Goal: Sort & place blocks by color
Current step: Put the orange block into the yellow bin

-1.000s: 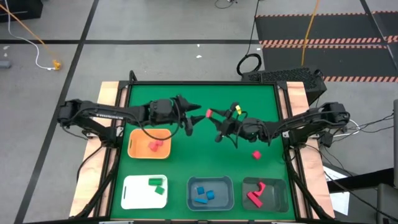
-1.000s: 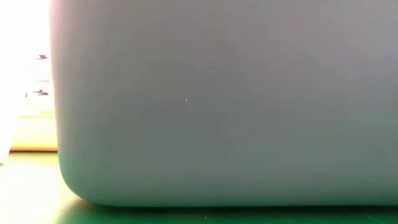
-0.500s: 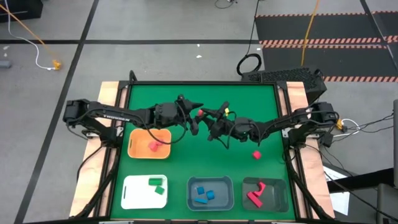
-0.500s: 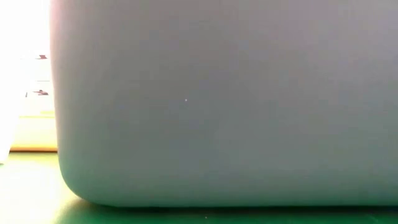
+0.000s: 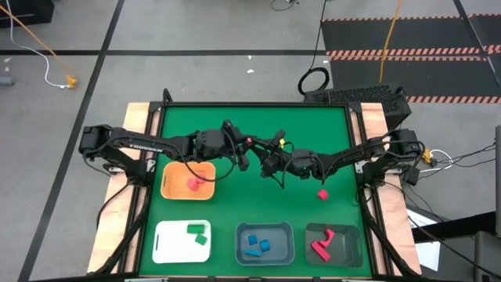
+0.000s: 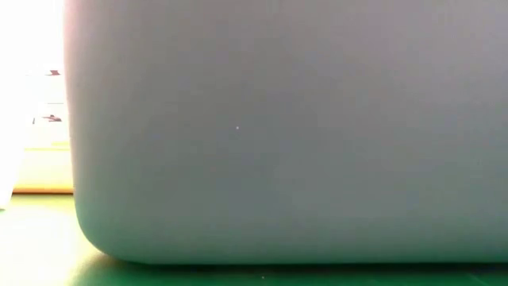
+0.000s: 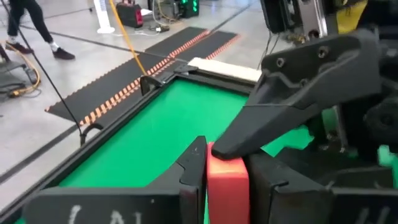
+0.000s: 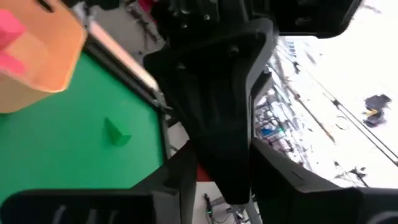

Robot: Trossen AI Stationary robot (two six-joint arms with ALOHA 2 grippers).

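Note:
A small red block (image 5: 250, 141) hangs in the air over the green mat's middle, between my two grippers, which meet tip to tip. My left gripper (image 5: 247, 149) comes from the table's left and is shut on the block (image 7: 227, 180). My right gripper (image 5: 264, 153) comes from the right and is also shut on it. In the right wrist view only a red sliver (image 8: 201, 175) shows behind the left arm's dark finger. Another red block (image 5: 322, 194) lies loose on the mat at the right. My left gripper pinches the red block's two side faces (image 7: 211, 180) between its two fingers, coming roughly level from the table's left. The block stands upright between them, clear of the mat. My right gripper holds the same block from the table's right. One fingertip (image 7: 219, 149) lies on the block's upper end. The left arm's finger hides the rest of the contact in the right wrist view.
Along the near edge stand a white tray (image 5: 164, 243) with green blocks, a blue-grey tray (image 5: 282, 249) with blue ones and a dark tray (image 5: 347, 249) with red pieces; behind the white tray stands an orange one with red blocks. A grey tray wall (image 6: 278, 135) fills the low view.
My right gripper has carried the red block toward the table's left and has rolled about its own axis. My left gripper, open a second ago, has shut on the block. The block stays clear of the mat.

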